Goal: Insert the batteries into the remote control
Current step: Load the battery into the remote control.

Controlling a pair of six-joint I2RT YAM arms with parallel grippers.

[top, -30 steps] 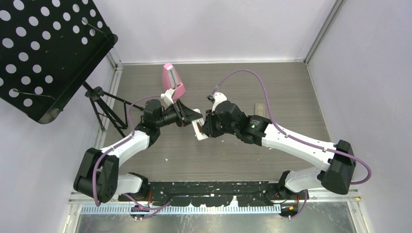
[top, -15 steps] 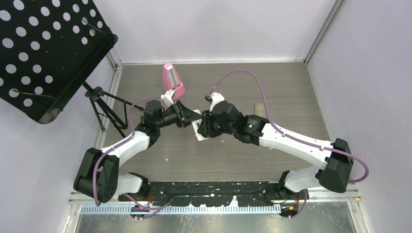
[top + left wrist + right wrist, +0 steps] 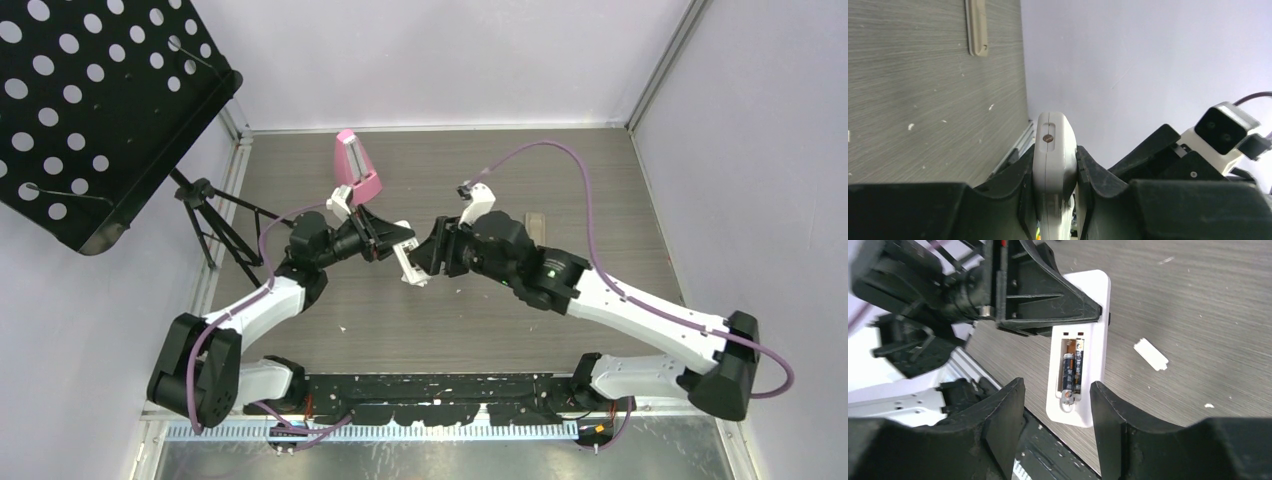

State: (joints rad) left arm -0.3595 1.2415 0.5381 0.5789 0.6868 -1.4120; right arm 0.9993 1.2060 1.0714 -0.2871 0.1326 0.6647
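My left gripper (image 3: 1054,155) is shut on a white remote control (image 3: 1053,145), holding it above the table mid-scene (image 3: 408,262). In the right wrist view the remote (image 3: 1093,315) shows its back with the compartment uncovered. Two dark batteries (image 3: 1072,371) lie side by side in it. My right gripper (image 3: 1057,390) is open, with nothing between its fingers. It hangs just off the remote's free end, and the jaws stand either side of that end without touching it. In the top view the right gripper (image 3: 428,256) faces the left gripper (image 3: 392,240).
A small white flat piece (image 3: 1150,353) lies on the wood-grain table beside the remote. A beige strip (image 3: 537,224) lies further right. A pink object (image 3: 356,168) stands behind the left gripper. A black perforated music stand (image 3: 90,100) on a tripod (image 3: 205,200) fills the left side.
My right gripper has opened and risen a little, staying close to the remote. The left gripper keeps its hold and has barely shifted.
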